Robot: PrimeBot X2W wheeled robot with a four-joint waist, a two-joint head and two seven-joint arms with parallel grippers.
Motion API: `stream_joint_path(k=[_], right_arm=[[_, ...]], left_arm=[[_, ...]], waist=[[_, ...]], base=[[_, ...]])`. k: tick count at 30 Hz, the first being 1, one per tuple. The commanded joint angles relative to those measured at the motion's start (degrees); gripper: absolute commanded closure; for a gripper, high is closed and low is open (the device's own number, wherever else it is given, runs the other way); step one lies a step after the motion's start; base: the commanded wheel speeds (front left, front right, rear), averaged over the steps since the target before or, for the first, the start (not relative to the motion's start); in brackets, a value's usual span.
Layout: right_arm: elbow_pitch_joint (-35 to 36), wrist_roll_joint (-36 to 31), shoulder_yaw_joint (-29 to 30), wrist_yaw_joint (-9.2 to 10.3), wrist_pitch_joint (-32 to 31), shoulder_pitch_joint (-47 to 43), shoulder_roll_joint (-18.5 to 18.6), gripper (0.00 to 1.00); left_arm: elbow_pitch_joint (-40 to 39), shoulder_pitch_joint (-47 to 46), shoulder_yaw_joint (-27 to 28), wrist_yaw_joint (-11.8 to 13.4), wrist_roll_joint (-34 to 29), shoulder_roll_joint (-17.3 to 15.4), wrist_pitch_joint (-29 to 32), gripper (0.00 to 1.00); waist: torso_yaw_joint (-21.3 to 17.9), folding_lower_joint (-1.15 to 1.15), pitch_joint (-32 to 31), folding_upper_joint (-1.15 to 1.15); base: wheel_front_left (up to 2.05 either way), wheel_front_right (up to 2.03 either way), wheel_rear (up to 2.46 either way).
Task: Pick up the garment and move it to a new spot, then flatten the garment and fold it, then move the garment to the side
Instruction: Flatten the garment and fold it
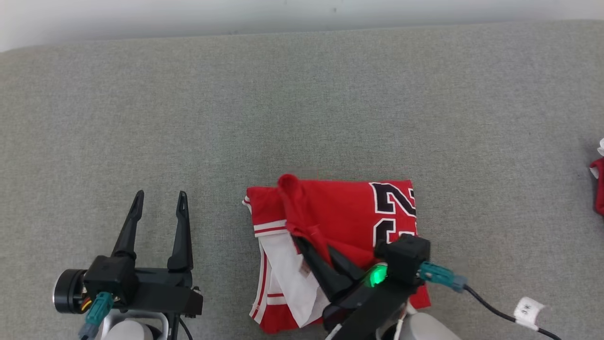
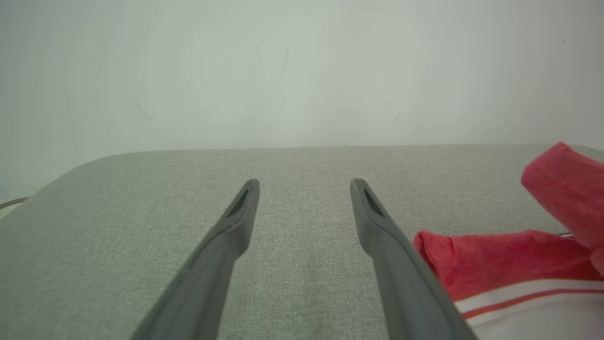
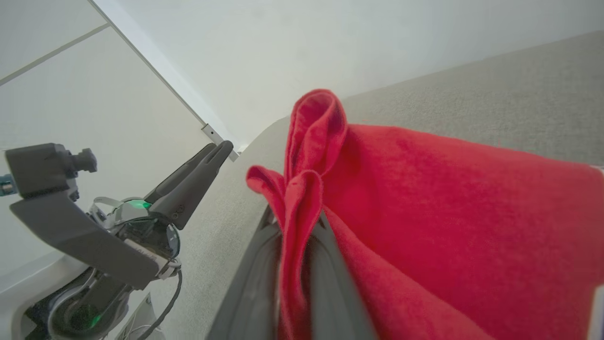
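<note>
The garment point(image 1: 339, 212) is a red jersey with white trim and black numerals, lying partly folded on the grey surface near the front edge. My right gripper point(image 1: 309, 243) is shut on a bunched red fold of it, and that fold rises in a peak above the fingertips. In the right wrist view the red cloth point(image 3: 302, 189) is pinched between the two dark fingers. My left gripper point(image 1: 158, 196) rests to the left of the garment, open and holding nothing. Its fingers point(image 2: 236, 212) point across the bare surface, with the garment's edge point(image 2: 495, 264) to their right.
The grey padded surface point(image 1: 302, 104) stretches wide behind and to both sides of the garment. Another red and white piece of cloth point(image 1: 598, 182) lies at the far right edge. A white wall runs behind the surface. A black cable point(image 1: 495, 309) trails from my right wrist.
</note>
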State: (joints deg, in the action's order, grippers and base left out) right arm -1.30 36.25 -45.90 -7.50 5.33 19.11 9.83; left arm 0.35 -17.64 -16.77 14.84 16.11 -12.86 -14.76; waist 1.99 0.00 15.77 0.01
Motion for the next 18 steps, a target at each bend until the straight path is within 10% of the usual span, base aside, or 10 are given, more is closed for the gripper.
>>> stream_joint_path(k=[1, 8, 9, 11, 18], right_arm=[[-1.52, 1.17, -1.27, 0.04, 0.88, 1.38, -0.54, 1.00], [-7.97, 4.50, -4.38, 0.03, 3.90, 4.20, -1.05, 0.91], [-8.59, 4.99, -4.84, 0.03, 4.51, 4.52, -1.10, 0.50], [-9.70, 6.24, -5.89, 0.04, 5.46, 5.05, -1.22, 0.00], [-9.63, 9.17, -10.09, 0.04, 7.62, 6.75, -1.24, 0.00]], left_arm=[[0.27, -0.32, -0.05, -0.06, 0.09, 0.20, -0.46, 0.00], [0.83, -0.64, -0.12, -0.53, -0.42, 1.04, -0.47, 0.00], [1.02, -0.52, 0.01, -0.63, -0.21, 1.19, -0.46, 0.00], [1.13, -0.42, 0.29, -0.82, -0.19, 1.20, -0.47, 0.00], [1.46, -0.11, 0.71, -1.07, -0.71, 1.31, -0.47, 0.00]], waist=[[0.37, 0.00, 0.22, -0.01], [1.01, 0.00, 0.63, -0.01], [1.00, 0.00, 0.65, -0.01], [0.89, 0.00, 0.61, -0.01], [0.48, 0.00, 0.01, -0.01]], base=[[0.00, 0.00, 0.00], [0.00, 0.00, 0.00], [0.00, 0.00, 0.00], [0.00, 0.00, 0.00], [0.00, 0.00, 0.00]])
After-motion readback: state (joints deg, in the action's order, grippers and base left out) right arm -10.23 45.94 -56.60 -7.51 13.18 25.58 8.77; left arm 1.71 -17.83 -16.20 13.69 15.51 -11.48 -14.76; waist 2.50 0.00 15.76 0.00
